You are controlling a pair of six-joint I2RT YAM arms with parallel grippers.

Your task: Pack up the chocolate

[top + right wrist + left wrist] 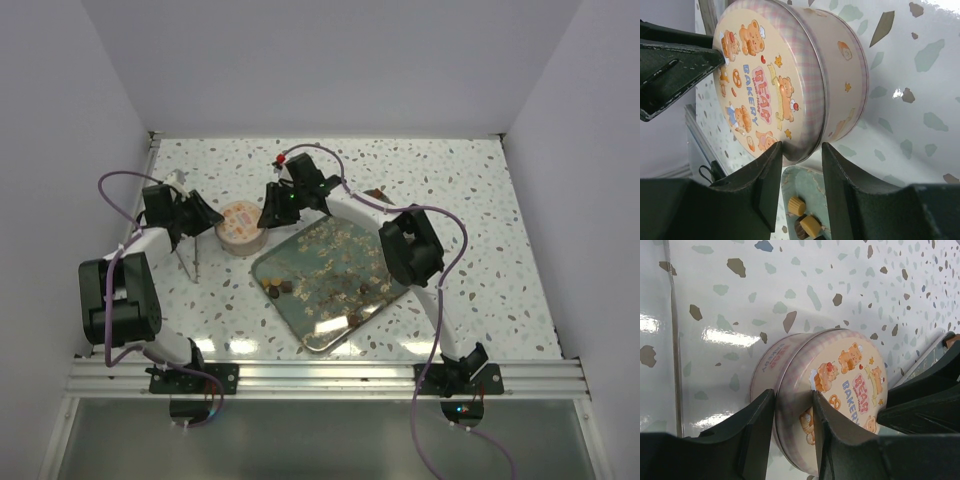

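A round pink tin (240, 225) with a bear-bakery lid (850, 375) stands on the table, left of the grey tray (345, 255). Several chocolate pieces (276, 290) lie in the tray's near-left corner; tan ones (796, 205) show in the right wrist view. My left gripper (208, 222) is shut on the lid's rim (791, 397), with one finger on the side wall and one on the lid's top. My right gripper (272, 213) is shut on the tin's opposite edge (801, 149). One of its fingers (771, 165) is at the lid, the other is at the tin's side.
Thin metal tweezers (190, 260) stand on the table just below the left gripper. A small red-tipped item (283, 158) and a brown scrap (376, 193) lie toward the back. The right arm (410, 250) arches over the tray.
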